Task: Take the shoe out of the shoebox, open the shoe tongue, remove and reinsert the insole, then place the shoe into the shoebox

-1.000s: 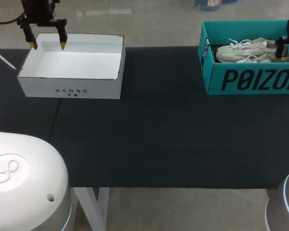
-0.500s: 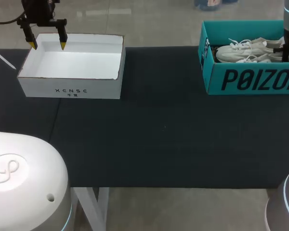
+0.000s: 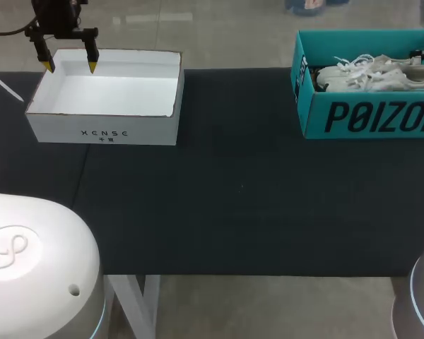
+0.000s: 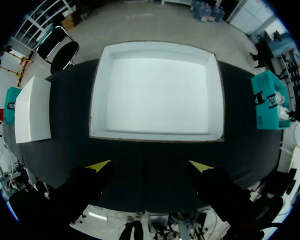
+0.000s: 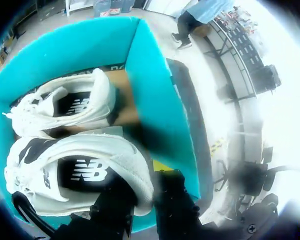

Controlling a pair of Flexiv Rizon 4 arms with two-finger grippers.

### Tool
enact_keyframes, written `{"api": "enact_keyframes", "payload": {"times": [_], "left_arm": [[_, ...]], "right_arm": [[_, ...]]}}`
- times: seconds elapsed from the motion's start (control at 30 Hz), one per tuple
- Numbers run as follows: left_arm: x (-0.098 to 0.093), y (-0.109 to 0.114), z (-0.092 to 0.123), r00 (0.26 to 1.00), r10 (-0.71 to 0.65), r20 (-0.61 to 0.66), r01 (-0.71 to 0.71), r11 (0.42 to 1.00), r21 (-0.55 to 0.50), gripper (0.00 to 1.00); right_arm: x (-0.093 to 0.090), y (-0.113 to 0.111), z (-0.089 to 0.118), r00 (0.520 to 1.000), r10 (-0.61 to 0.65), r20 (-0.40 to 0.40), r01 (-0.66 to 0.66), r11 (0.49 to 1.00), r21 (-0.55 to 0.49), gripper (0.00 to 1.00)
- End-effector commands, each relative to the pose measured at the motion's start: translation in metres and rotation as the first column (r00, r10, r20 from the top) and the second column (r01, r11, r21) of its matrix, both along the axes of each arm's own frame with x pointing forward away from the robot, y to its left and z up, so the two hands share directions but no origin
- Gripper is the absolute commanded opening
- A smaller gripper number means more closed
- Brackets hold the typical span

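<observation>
Two white shoes (image 3: 371,74) lie in the teal shoebox (image 3: 367,116), long axes along its length, toes toward the white box (image 3: 102,131). At the shoebox's other end the right gripper (image 5: 140,175) clamps one shoe's heel (image 5: 135,185); the left gripper (image 4: 150,165) hangs spread-fingered by the white box.

Teal shoebox (image 3: 367,116) matt cardboard; shoe (image 5: 40,197) white mesh cloth; table (image 3: 233,212) dark matt

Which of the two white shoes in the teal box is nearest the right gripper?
The nearer shoe, its heel pinched in the right gripper; the other shoe lies beyond it, untouched.
</observation>
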State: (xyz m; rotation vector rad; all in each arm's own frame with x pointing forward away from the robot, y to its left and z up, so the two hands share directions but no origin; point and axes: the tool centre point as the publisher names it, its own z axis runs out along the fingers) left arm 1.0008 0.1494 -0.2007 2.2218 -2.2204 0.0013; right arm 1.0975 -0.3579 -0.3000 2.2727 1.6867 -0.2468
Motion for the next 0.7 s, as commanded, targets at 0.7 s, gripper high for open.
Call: {"api": "enact_keyframes", "payload": {"times": [0.7], "left_arm": [[0.000,0.000,0.000,1.000,0.000,0.000,0.000,1.000,0.000,1.00]], "right_arm": [[-0.036,0.059,0.162,0.992,0.086,0.093,-0.087,0.996,0.002,0.00]]}}
